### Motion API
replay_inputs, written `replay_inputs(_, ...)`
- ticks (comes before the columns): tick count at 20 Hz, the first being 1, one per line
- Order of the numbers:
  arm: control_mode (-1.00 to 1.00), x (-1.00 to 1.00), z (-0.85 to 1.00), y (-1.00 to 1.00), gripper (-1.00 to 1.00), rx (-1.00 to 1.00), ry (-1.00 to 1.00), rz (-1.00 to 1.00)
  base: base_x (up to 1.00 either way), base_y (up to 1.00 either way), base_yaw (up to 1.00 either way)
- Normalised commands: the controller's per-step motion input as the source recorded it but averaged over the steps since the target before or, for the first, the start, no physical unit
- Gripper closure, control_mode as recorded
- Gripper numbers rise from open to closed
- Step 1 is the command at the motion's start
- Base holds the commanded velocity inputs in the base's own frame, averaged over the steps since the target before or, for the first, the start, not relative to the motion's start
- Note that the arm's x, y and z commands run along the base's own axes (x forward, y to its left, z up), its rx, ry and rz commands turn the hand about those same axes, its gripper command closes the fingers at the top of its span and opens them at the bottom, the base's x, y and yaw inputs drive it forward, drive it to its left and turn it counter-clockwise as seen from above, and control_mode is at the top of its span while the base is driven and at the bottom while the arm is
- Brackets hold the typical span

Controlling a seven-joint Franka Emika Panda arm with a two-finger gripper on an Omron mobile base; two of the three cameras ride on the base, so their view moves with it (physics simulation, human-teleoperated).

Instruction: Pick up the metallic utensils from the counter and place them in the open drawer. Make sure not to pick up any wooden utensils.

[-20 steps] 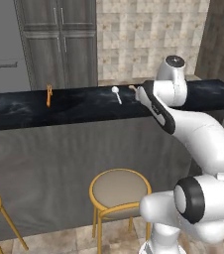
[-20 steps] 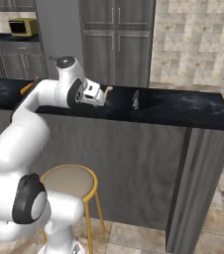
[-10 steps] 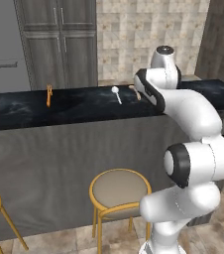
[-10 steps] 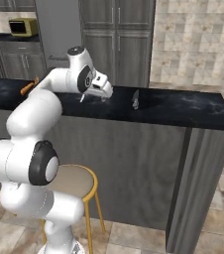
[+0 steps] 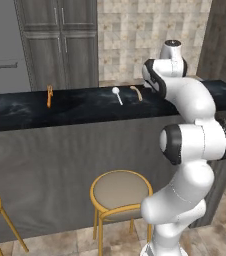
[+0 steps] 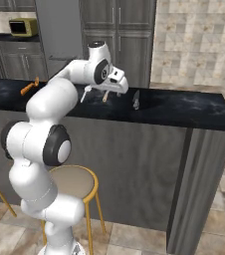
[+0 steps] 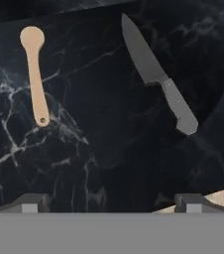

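The silver spoon [image 5: 117, 94] lies on the black bench [image 5: 85, 107], just beside the wooden spoon [image 5: 135, 92] (tan, slightly curved); the orange utensil [image 5: 49, 95] lies well apart, farther along the bench. My fingers [image 7: 111, 203] stand wide and hold nothing, above the bench near the wooden spoon and a grey knife [image 7: 156, 74].

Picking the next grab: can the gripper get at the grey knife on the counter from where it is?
Probably yes. The open gripper hangs above the knife, which lies flat on the counter, apart from the wooden spoon.
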Motion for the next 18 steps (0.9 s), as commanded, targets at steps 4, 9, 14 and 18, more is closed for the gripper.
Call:
replay_inputs(4, -1.0, 0.22, 0.0, -0.4, -1.0, 0.0, 0.05, 0.01, 0.0, 0.0, 0.0)
replay_inputs(9, -1.0, 0.03, -0.03, -0.24, -1.0, 0.0, 0.03, 0.03, 0.0, 0.0, 0.0)
replay_inputs(14, -1.0, 0.0, -0.13, -0.23, -1.0, 0.0, 0.0, 0.05, 0.0, 0.0, 0.0)
replay_inputs(18, -1.0, 0.0, -0.42, -0.17, -1.0, 0.0, 0.0, 0.04, 0.0, 0.0, 0.0)
